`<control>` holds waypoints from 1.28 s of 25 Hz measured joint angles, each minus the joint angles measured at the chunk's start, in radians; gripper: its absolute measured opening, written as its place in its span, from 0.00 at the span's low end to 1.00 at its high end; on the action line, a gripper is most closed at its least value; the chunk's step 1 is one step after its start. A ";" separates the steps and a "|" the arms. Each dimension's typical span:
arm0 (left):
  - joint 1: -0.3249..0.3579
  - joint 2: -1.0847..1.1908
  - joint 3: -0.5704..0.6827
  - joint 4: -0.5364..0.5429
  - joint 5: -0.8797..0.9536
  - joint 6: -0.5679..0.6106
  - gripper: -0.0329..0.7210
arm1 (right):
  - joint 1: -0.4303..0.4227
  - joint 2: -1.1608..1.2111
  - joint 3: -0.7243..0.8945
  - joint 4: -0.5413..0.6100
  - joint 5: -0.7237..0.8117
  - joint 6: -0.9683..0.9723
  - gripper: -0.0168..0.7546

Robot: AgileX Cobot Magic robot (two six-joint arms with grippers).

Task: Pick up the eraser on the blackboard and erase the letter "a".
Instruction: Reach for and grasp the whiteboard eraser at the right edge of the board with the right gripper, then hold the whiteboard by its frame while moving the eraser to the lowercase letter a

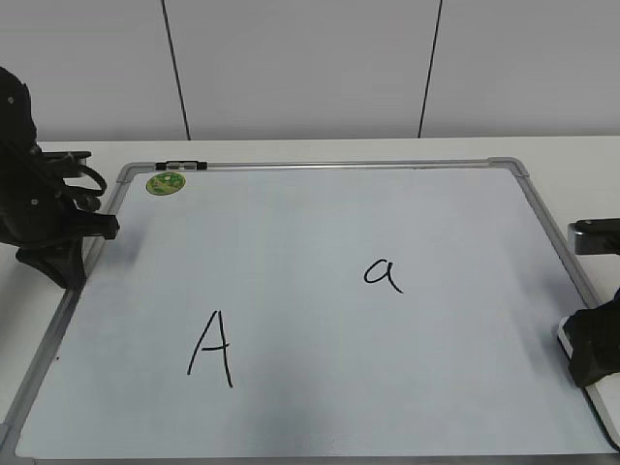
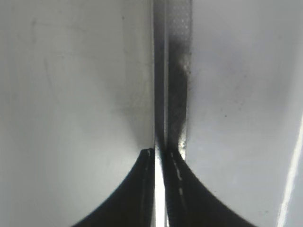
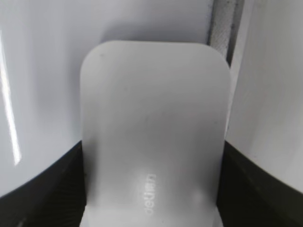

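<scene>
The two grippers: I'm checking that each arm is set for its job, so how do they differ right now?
The right gripper has the eraser between its fingers, at the blackboard's right edge; the left gripper holds nothing.
The right gripper's fingers sit apart, on the eraser's sides; the left gripper's are pressed nearly together.
The left gripper rests over the board's left frame.
Both are black and far from the letter "a".
</scene>
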 joint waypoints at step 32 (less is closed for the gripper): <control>0.000 0.000 0.000 -0.015 0.002 0.000 0.08 | 0.015 0.132 -0.397 0.162 0.453 0.008 0.70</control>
